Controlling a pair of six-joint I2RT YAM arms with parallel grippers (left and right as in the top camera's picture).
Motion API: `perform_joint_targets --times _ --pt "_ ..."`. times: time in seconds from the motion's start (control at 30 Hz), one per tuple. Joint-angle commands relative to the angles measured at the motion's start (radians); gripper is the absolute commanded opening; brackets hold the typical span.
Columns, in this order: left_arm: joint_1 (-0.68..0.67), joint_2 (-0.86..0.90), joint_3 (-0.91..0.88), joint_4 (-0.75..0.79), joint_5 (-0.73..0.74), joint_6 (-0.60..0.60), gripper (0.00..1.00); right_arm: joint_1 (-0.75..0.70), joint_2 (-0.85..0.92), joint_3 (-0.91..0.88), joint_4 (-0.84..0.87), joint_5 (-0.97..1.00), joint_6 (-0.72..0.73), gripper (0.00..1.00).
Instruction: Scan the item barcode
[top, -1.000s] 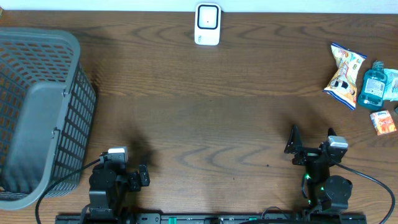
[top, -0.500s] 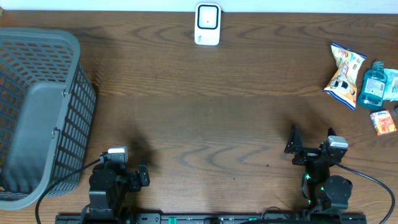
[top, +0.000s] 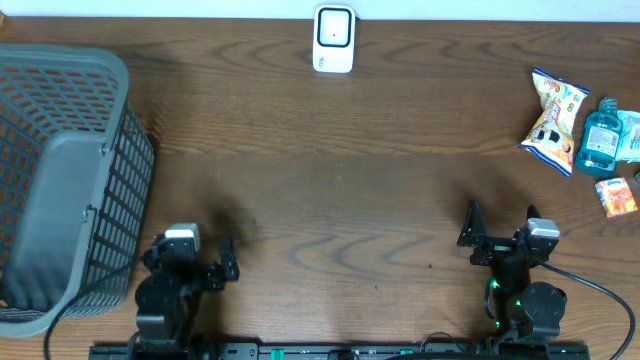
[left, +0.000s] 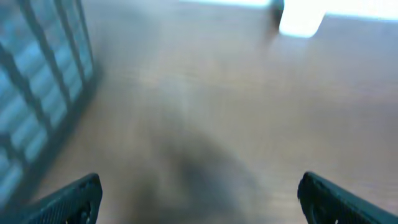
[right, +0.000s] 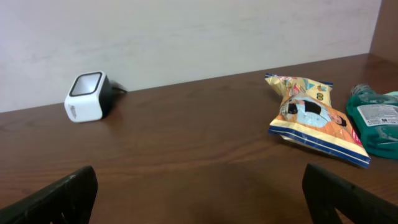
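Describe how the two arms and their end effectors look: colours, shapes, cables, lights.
Both arms are black. The left arm and right arm each carry a pale grey box at the wrist and trail a black cable. The right arm also shows green lights low down. The left end effector and right end effector have black fingers.

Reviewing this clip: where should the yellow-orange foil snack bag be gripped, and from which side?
Probably from above, across the far end of the yellow-orange foil snack bag: it lies flat, and the teal plastic bottle crowds its near right edge, so that end is freer.
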Motion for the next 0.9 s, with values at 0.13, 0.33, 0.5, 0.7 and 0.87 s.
perform_joint_targets --times 0.13,0.33,0.5,0.7,0.87 --pt "-0.003 -0.011 -0.024 0.144 -0.003 0.01 0.98 -0.009 -0.002 -0.002 -0.003 -0.005 0.01 0.99" --pt "-0.003 -0.011 -0.137 0.321 -0.004 0.031 0.98 -0.009 -0.002 -0.002 -0.003 -0.006 0.01 0.99" --pt "-0.003 -0.011 -0.179 0.42 -0.02 0.13 0.98 -0.009 -0.002 -0.002 -0.003 -0.005 0.01 0.99" --pt "-0.003 -0.011 -0.179 0.417 -0.037 0.13 0.98 -0.009 -0.002 -0.002 -0.003 -0.006 0.01 0.99" --pt "-0.003 -0.011 -0.179 0.417 -0.037 0.13 0.98 -0.009 -0.002 -0.002 -0.003 -0.006 0.01 0.99"
